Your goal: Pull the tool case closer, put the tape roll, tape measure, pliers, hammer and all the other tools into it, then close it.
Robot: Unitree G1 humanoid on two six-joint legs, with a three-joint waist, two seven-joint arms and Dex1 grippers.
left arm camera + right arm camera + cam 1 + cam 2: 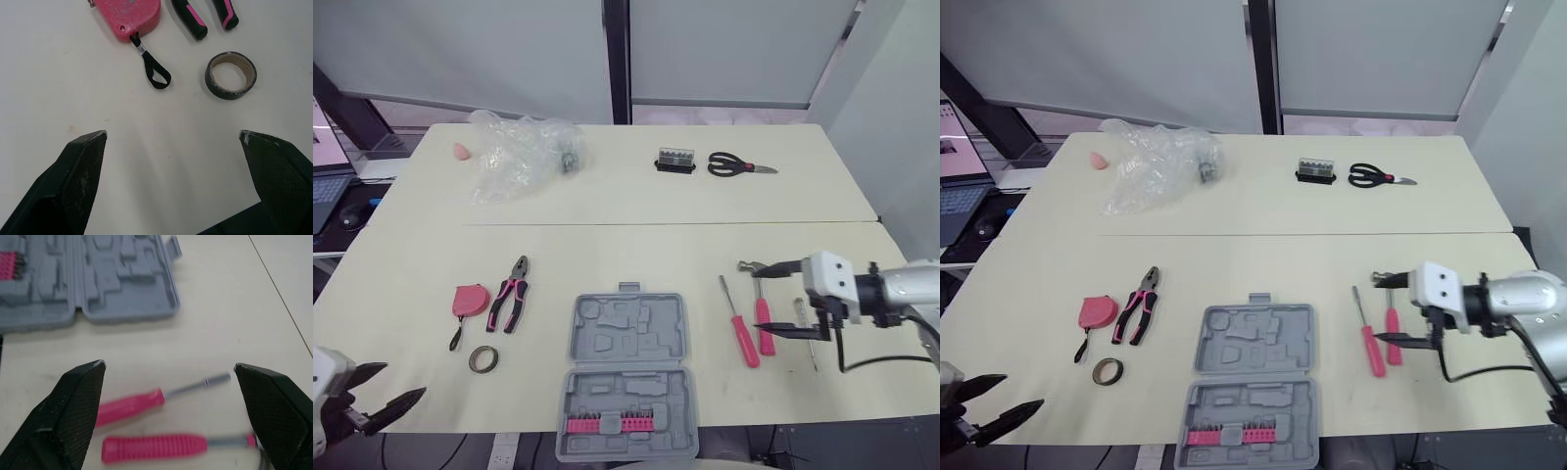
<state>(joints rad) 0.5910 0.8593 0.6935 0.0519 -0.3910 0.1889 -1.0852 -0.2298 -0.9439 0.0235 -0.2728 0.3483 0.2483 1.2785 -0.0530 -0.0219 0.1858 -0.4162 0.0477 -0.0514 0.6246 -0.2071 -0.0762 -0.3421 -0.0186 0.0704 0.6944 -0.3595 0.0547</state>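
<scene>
I count one grey tool case (626,377), open at the table's near edge. One tape roll (483,359), tape measure (470,301) and pliers (510,293) lie left of it, one hammer (760,308) and two screwdrivers (738,325) right. Left gripper (173,134) and right gripper (169,364) both gape wide, empty, over the cream table (636,255), which is backed by grey panels (489,49).

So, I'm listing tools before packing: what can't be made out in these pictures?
Crumpled plastic bag: head views, its folds hide the contents.
Small black holder beside the scissors: head views, too small to identify.
Thin tool right of the hammer: left eye view, right end effector partly covers it.
</scene>
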